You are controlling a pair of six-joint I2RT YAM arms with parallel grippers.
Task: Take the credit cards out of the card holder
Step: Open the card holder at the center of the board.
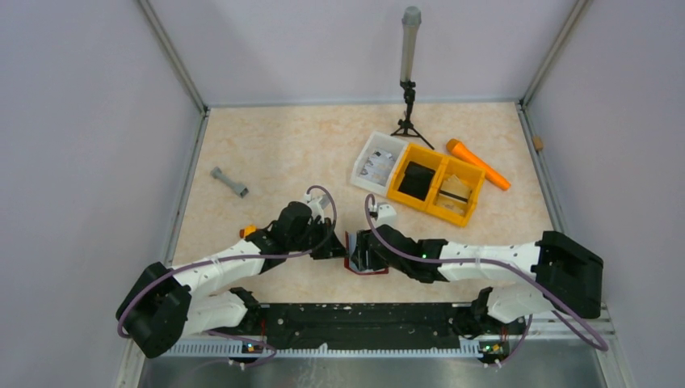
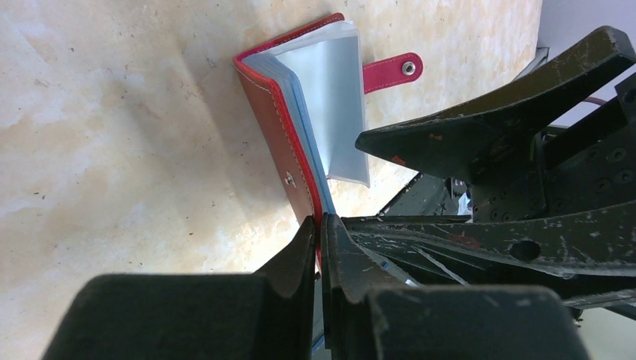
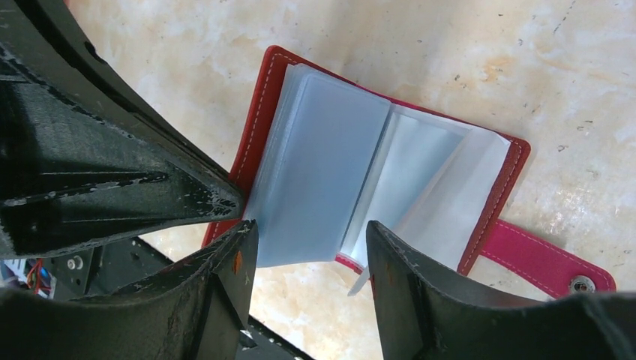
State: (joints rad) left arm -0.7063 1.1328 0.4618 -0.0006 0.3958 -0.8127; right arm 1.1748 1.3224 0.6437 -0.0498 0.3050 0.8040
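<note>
Left end effector (image 2: 321, 234) clenched on card holder (image 2: 271, 127) cover, holds it open. Right end effector (image 3: 309, 238) released, clear sleeves (image 3: 322, 172) between its jaws, likely lining up pull.

No readable text, any view.
Card holder (image 3: 253, 139): clear sleeves (image 3: 322, 172) and snap tab (image 3: 534, 256) look plain in both wrist cams, no print, logo or nos. Tray (image 1: 360, 162) contents show dark specks in the top cam, poss. print, but too small to read.
</note>
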